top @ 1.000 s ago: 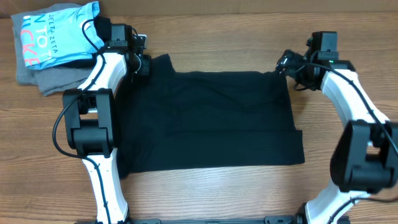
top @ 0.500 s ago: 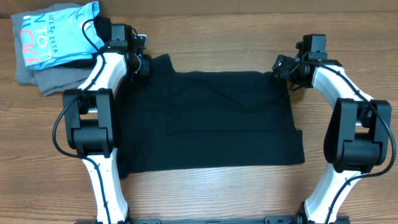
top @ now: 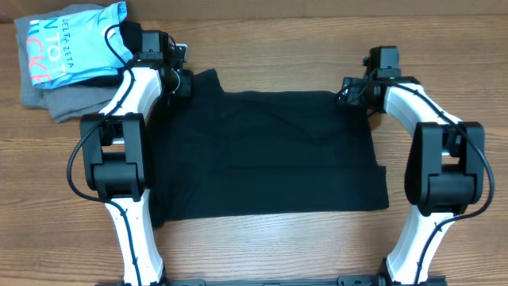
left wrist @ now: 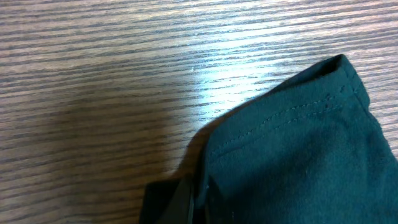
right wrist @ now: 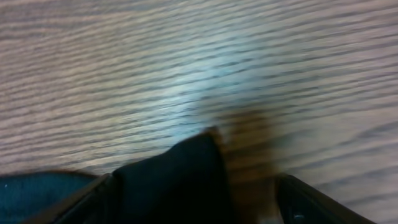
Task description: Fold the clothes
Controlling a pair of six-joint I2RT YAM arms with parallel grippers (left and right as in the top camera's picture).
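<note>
Where the right tool (right wrist: 196, 208) gapes, the T-shirt (right wrist: 180, 174) corner lies.

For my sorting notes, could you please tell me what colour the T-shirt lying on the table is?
The T-shirt is black; clearest overhead.

bright even light, pale glare on the table (left wrist: 211, 81), right wrist view motion-blurred

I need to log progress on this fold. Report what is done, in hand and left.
Done: the black T-shirt lies folded over once on the table. In hand: the left gripper is shut on its far left corner; the right gripper stands open around the far right corner. Left: closing that grip, then the remaining folds.
</note>
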